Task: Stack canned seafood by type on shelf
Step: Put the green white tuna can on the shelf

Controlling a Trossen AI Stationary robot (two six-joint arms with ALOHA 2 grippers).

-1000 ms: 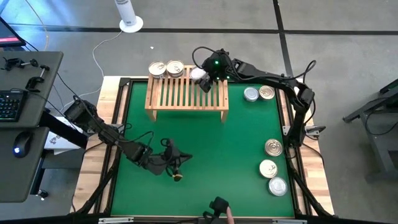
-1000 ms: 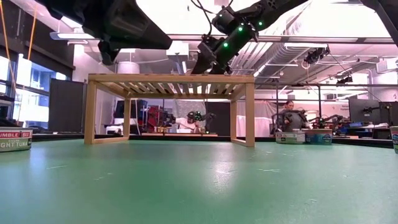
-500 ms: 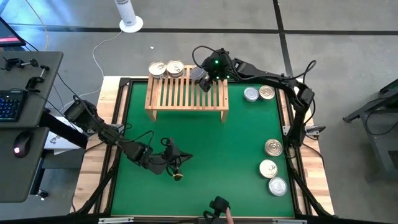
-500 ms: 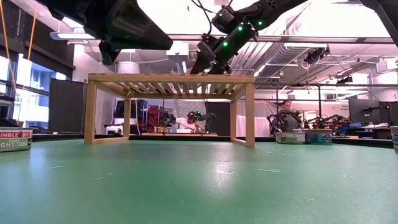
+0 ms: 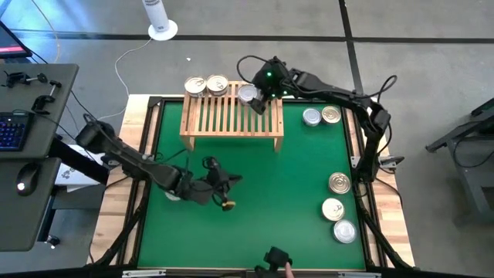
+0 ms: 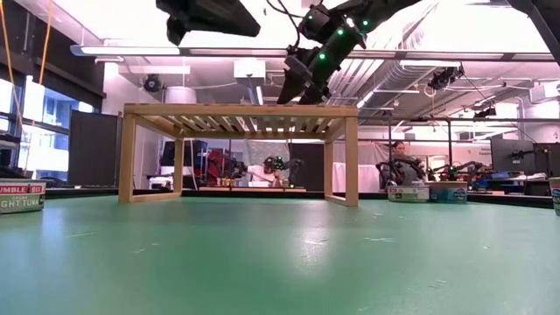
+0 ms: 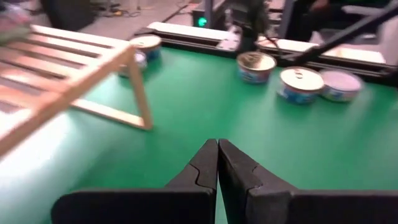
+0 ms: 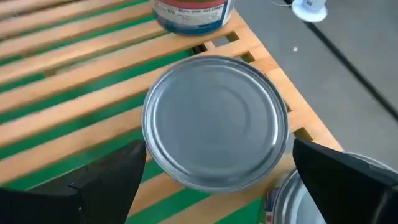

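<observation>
Green mat (image 5: 255,185), right pincer (image 5: 255,99) spread around silver tin (image 5: 247,93) on shelf (image 5: 231,120), left pincer (image 5: 224,202) clenched empty.

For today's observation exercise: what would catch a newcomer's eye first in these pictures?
The right pincer stands open around a silver tin near the back edge of the wooden shelf, just right of its middle. Two gold tins stand at the shelf's far left corner, and the shut left pincer hangs above the green mat.

The scene is brightly and evenly lit from overhead. In the low view, the ceiling lights (image 6: 262,17) are blown out to white glare at the top, and a soft sheen is cast on the green mat (image 6: 289,254). Motion blur is seen at the left in the left wrist view.
</observation>
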